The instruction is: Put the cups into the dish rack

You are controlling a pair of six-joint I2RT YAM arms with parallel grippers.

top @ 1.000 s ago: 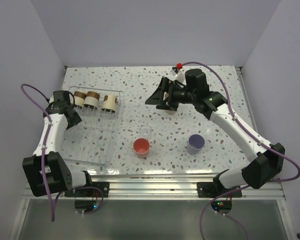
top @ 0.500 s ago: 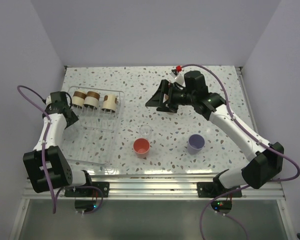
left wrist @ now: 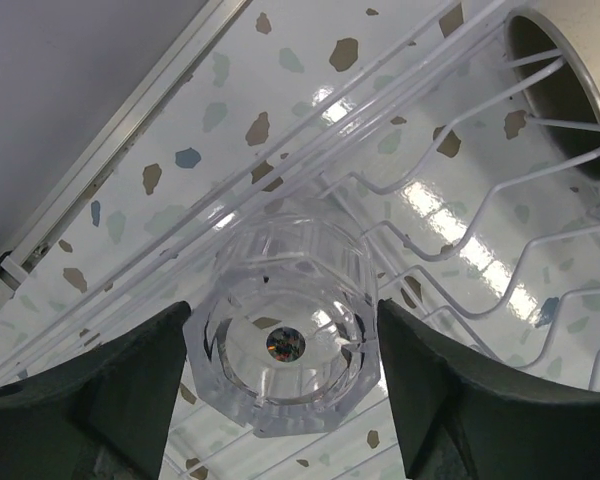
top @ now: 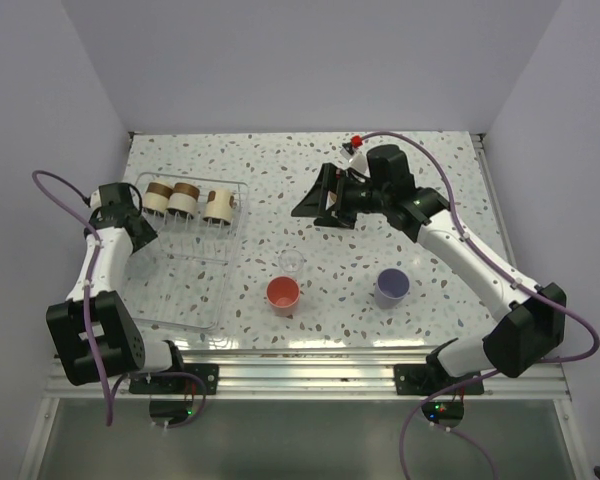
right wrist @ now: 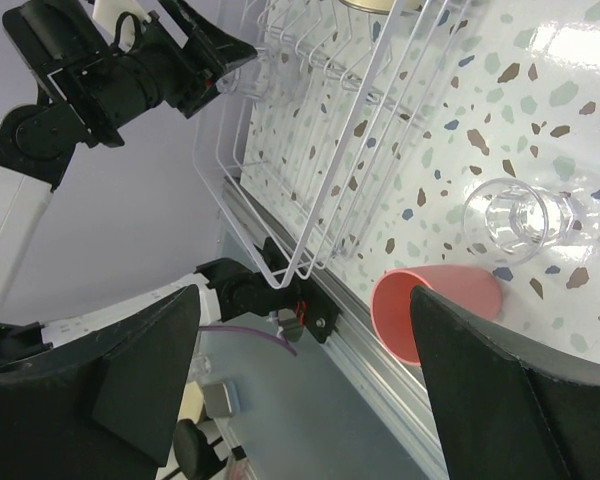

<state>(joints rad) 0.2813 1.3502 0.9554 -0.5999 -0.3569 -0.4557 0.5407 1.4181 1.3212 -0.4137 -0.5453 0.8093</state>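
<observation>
The dish rack [top: 195,290] lies at the left. Three cream brown-banded cups [top: 185,201] lie along its far end; one shows in the left wrist view [left wrist: 570,90]. My left gripper [top: 138,228] is at the rack's far left edge, open around a clear cup [left wrist: 283,330] over the rack wires [left wrist: 460,250]. My right gripper [top: 320,198] is open and empty, raised above mid-table. A second clear cup [top: 292,262], the coral-red cup [top: 283,294] and the lavender cup [top: 392,286] stand on the table. The beige cup is hidden.
The right wrist view looks down past the rack's near corner [right wrist: 300,270] to the coral-red cup [right wrist: 435,310] and clear cup [right wrist: 520,220]. White walls close the table at back and sides. A metal rail [top: 310,375] runs along the near edge.
My left gripper has shifted a little left, toward the rack's far left edge. My right gripper has lowered slightly and now covers the beige cup that showed beneath it.
</observation>
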